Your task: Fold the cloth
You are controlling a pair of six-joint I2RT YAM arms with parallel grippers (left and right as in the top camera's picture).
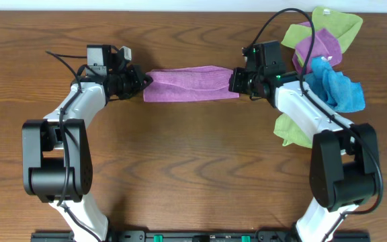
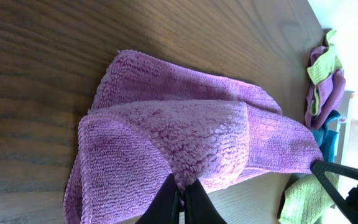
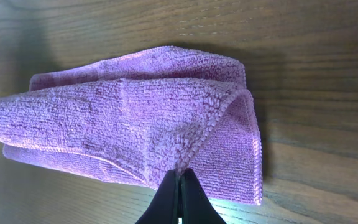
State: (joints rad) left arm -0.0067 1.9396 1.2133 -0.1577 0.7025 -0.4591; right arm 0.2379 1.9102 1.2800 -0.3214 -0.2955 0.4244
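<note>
The cloth (image 1: 190,84) is a purple towel stretched as a narrow folded band between both arms at the back of the wooden table. My left gripper (image 1: 142,81) is shut on its left end; in the left wrist view the cloth (image 2: 166,143) bunches into a fold pinched at my left gripper (image 2: 182,190). My right gripper (image 1: 233,81) is shut on the right end. There the cloth (image 3: 135,118) lies doubled over, and a raised fold runs down into my right gripper (image 3: 178,177). No white tag shows.
A heap of green, purple and blue cloths (image 1: 324,50) lies at the back right, right behind the right arm. Another green cloth (image 1: 291,129) sits under the right arm's forearm. The table's far edge runs just behind the heap.
</note>
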